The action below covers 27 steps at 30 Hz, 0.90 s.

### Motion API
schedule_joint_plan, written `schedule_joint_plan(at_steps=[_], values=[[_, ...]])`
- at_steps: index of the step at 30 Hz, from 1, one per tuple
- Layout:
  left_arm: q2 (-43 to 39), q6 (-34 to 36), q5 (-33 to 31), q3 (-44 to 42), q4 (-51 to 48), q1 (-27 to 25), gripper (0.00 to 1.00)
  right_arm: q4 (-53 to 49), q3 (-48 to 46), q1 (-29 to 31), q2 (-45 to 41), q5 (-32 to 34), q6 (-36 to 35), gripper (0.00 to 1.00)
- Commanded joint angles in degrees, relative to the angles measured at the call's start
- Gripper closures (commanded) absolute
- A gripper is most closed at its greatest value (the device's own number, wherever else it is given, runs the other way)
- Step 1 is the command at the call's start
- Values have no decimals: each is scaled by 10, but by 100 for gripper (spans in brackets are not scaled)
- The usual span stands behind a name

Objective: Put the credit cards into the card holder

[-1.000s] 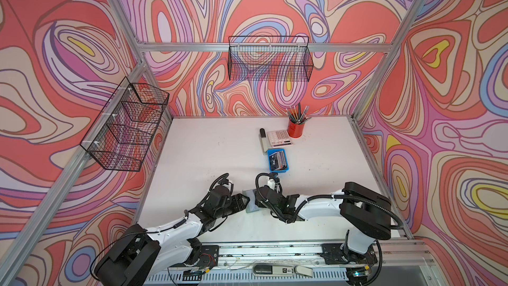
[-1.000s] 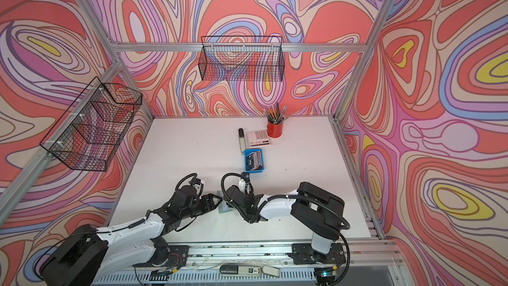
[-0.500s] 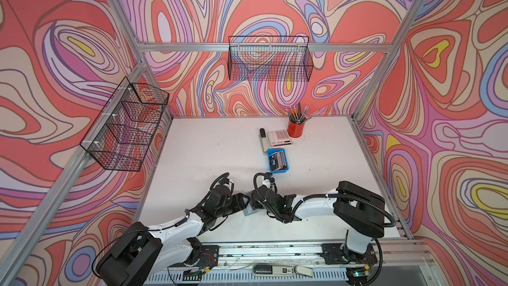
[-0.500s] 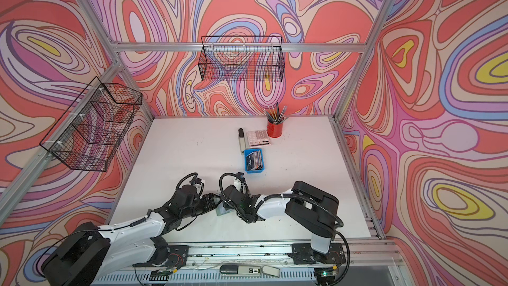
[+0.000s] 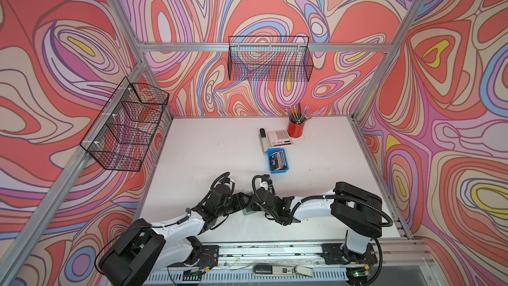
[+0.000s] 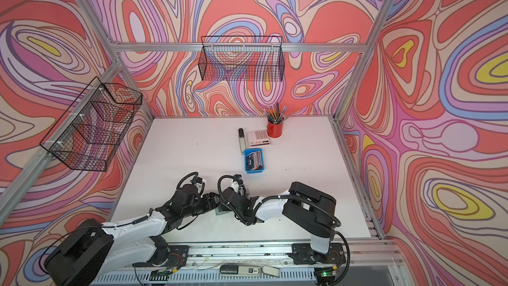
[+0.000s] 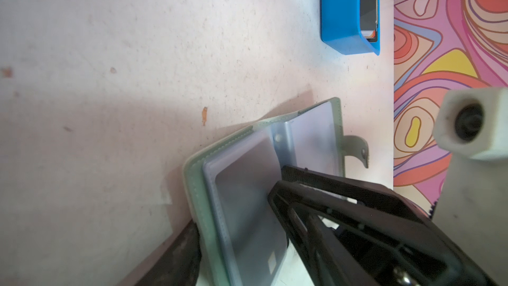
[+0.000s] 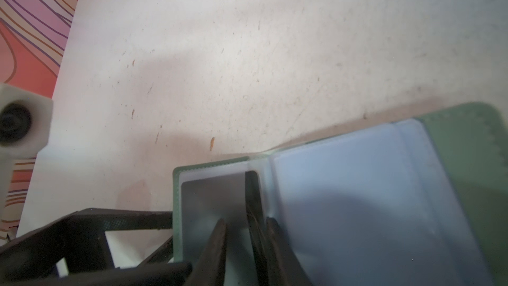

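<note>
Your wide-jawed L tool (image 5: 242, 202) steadies card holder (image 7: 198, 177) at 6 o'clock on worktop (image 7: 110, 78) so near-shut R tool (image 7: 277, 181) seats grey card (image 7: 242, 202); grips unclear.

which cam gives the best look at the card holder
Left wrist view: the card holder lies open and sharp, showing green cover, clear sleeves and snap tab. The right wrist view shows it blurred and cropped by the frame. Both top views catch only a small sliver.
</note>
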Motion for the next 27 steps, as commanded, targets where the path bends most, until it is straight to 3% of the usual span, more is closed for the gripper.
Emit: schedule_joint_plan(at_steps=[1,8,13,27], values=[[8,-3,9,6,-11,2,38,50,-3,14,6,-25,13,75],[8,-1,9,6,-15,2,38,56,-22,17,-14,-8,21,75],[-9,4,-1,9,-42,2,38,34,-38,17,-55,24,15,66],[-195,14,-62,-15,-164,3,34,-135,-83,17,-252,158,3,55]])
